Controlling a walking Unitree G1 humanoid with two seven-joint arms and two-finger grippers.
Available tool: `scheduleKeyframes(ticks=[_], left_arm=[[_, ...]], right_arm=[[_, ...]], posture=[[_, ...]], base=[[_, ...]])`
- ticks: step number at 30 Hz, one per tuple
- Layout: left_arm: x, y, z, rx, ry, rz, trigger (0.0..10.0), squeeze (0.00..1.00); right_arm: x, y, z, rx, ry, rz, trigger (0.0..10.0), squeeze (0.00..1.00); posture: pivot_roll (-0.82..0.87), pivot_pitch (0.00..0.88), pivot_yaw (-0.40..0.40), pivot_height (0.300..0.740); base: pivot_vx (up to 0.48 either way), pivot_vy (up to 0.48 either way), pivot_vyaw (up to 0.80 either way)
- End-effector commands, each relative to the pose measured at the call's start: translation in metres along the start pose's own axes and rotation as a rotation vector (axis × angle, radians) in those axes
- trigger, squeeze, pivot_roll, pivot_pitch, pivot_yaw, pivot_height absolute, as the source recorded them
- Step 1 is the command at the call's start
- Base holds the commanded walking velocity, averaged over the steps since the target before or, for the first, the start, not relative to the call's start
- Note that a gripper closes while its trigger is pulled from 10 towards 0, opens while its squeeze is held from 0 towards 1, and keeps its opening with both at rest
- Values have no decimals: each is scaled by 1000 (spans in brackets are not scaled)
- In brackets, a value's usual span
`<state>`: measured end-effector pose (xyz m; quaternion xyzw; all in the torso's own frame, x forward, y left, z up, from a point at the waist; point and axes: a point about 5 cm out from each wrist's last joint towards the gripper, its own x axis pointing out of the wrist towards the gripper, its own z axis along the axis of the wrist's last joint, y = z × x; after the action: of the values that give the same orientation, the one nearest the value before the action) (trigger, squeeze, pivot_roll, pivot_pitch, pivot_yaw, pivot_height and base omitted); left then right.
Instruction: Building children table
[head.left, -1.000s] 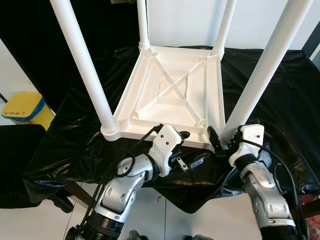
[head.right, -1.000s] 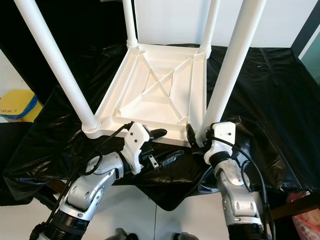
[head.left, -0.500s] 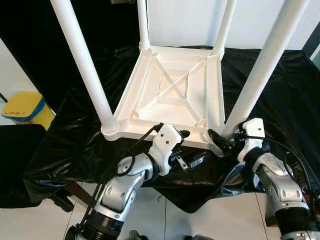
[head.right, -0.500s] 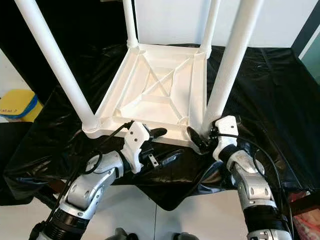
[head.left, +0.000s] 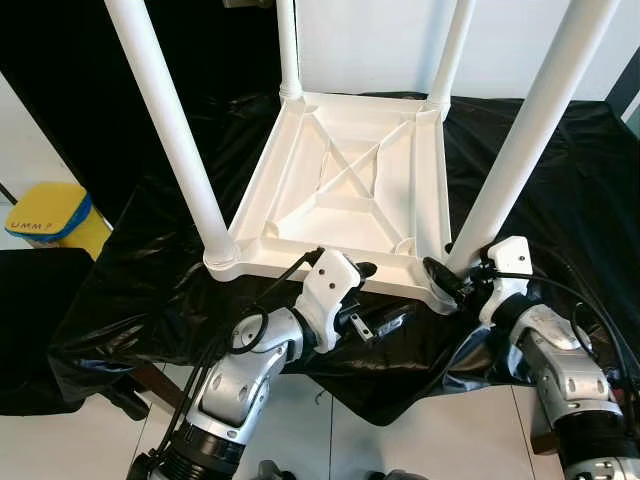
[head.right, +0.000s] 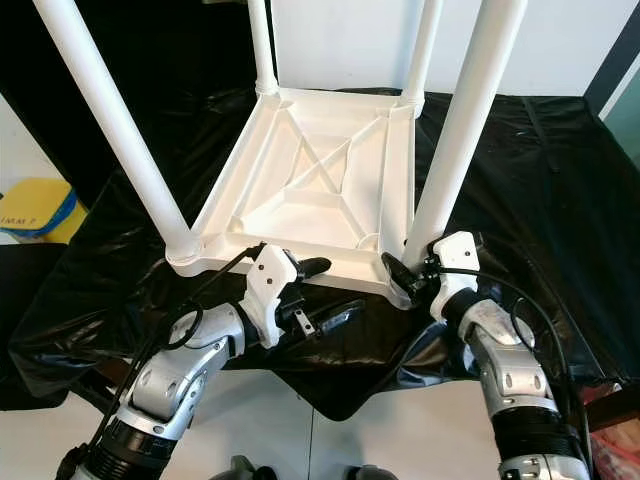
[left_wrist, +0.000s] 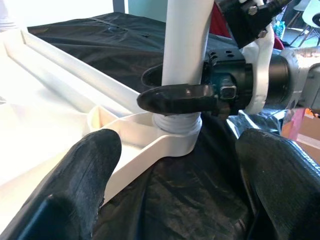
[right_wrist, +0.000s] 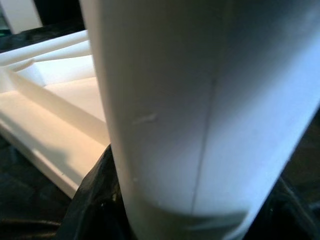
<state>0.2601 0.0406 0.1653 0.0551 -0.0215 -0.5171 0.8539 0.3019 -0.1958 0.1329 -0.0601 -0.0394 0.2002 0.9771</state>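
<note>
Right gripper (head.left: 447, 283) clasps the foot of the near right leg (head.left: 522, 140), its black fingers (left_wrist: 175, 97) wrapped around the tube just above the corner socket. Left gripper (head.left: 372, 296) hangs spread wide at the table's near edge, around six o'clock, grasping nothing. White table (head.left: 345, 190) lies upside down on a black sheet (head.left: 130, 260), four legs pointing up.

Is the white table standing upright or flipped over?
Flipped over. The table lies top-down on the black sheet, ribbed underside showing, with legs pointing up; the right gripper clasps the near-right leg.
</note>
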Motion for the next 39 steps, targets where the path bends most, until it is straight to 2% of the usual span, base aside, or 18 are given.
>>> scheduleKeyframes(ticks=[1,4,7,9,10,13,14,15,16,17,20,27,37,38,39], left_arm=[[0,0,-1,-10,7,17,10000,0],[0,0,-1,-10,7,17,10000,0],[1,0,-1,-9,8,15,10000,0],[1,0,-1,-9,8,15,10000,0],[1,0,-1,-10,8,14,10000,0],[1,-1,-1,-10,9,13,10000,0],[1,-1,-1,-12,8,14,10000,0],[1,-1,-1,-12,8,14,10000,0],[1,-1,-1,-12,8,15,10000,0],[1,-1,-1,-12,8,15,10000,0],[1,-1,-2,-11,9,17,10000,0],[0,-2,-2,-12,7,23,10000,0],[1,-1,-2,-4,5,22,10000,0],[2,-1,-1,-2,4,20,10000,0],[2,-1,-1,-2,4,20,10000,0]], right_arm=[[-3,0,-13,4,69,-47,10000,0],[-3,0,-13,-1,69,-57,10000,0],[-2,10,-16,34,79,-159,10000,0],[-2,10,-16,34,79,-159,10000,0],[-2,14,-18,57,88,-231,10000,0],[-2,18,-22,77,105,-297,10000,0],[-4,24,-26,99,120,-388,10000,0],[-4,24,-26,99,120,-388,10000,0],[-5,29,-30,114,135,-459,10000,0],[-5,29,-30,114,135,-459,10000,0],[-8,38,-32,122,144,-589,10000,0],[-3,43,-27,158,119,-630,10000,0],[3,48,-17,136,68,-566,10000,0],[4,49,-14,131,52,-554,10000,55],[4,49,-14,131,52,-554,10000,55]], posture=[[-94,107,21,740],[-94,107,21,740],[-97,107,22,740],[-97,107,22,740],[-95,108,19,740],[-95,108,19,740],[-91,108,15,740],[-91,108,15,740],[-88,108,12,740],[-88,108,12,740],[-83,105,5,740],[-76,97,-1,740],[-74,81,-6,740],[-74,81,-6,740],[-74,81,-6,740]], base=[[0,0,0],[0,0,0],[0,0,0],[0,0,0],[0,0,0],[0,0,0],[0,0,0],[0,0,0],[0,0,0],[0,0,0],[0,0,0],[0,0,0],[0,0,0],[0,0,0],[0,0,0]])
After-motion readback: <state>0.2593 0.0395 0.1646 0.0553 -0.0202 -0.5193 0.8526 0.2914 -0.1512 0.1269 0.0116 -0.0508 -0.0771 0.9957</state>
